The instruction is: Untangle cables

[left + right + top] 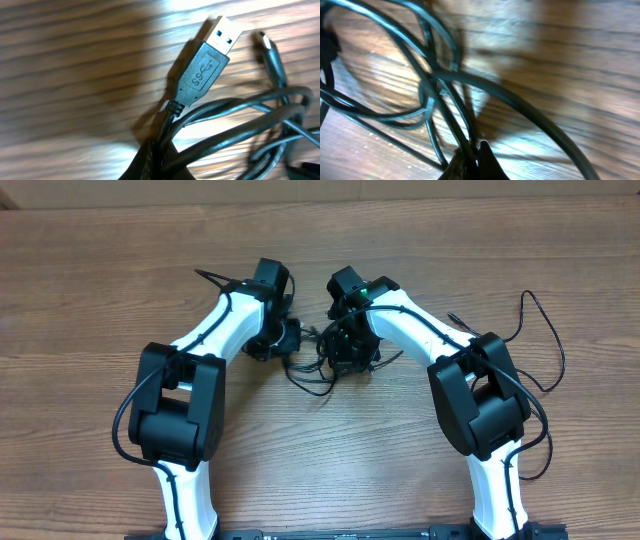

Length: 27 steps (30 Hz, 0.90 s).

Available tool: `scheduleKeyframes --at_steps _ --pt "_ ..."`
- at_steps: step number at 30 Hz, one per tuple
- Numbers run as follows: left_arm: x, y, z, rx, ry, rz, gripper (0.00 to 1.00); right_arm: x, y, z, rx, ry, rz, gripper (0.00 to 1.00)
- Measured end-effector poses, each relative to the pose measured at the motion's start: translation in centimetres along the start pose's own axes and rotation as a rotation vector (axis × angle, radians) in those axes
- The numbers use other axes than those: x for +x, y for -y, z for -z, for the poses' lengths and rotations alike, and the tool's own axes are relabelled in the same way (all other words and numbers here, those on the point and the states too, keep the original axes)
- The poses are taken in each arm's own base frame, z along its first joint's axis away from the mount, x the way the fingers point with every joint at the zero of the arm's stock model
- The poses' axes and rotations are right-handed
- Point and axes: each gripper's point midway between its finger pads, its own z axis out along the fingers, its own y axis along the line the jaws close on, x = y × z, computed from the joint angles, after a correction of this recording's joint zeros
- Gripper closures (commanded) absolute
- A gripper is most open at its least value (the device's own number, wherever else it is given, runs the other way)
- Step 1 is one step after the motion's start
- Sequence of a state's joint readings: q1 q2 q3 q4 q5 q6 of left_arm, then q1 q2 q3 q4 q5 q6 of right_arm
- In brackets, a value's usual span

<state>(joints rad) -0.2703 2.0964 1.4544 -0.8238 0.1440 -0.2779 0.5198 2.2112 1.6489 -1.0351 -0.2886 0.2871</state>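
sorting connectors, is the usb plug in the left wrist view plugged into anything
No, the USB plug has its metal end bare over the table.

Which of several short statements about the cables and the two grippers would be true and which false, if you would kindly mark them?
1. The cables lie bunched near the middle of the table. True.
2. The USB plug sits in a socket. False: it is free, its metal end bare over the wood.
3. The right gripper stands wide open. False: it is shut, with cords running into its tips.
4. The left gripper is shut on the cables. True.
5. The cords lie straight and apart. False: their loops cross one another.
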Motion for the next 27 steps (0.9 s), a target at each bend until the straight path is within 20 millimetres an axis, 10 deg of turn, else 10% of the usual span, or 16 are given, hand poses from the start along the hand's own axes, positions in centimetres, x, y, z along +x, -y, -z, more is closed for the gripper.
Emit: scheduleKeyframes --at_steps 15,27 --pt "-1.0 -2.8 0.4 -0.085 0.03 -0.085 0.92 0.4 -0.9 0.5 -0.028 -0.022 0.002 0.96" --pt "-1.4 -3.2 0.5 -0.108 0.047 -0.091 0.91 -2.2 -2.1 8.6 -0.093 0.125 -0.001 0.96"
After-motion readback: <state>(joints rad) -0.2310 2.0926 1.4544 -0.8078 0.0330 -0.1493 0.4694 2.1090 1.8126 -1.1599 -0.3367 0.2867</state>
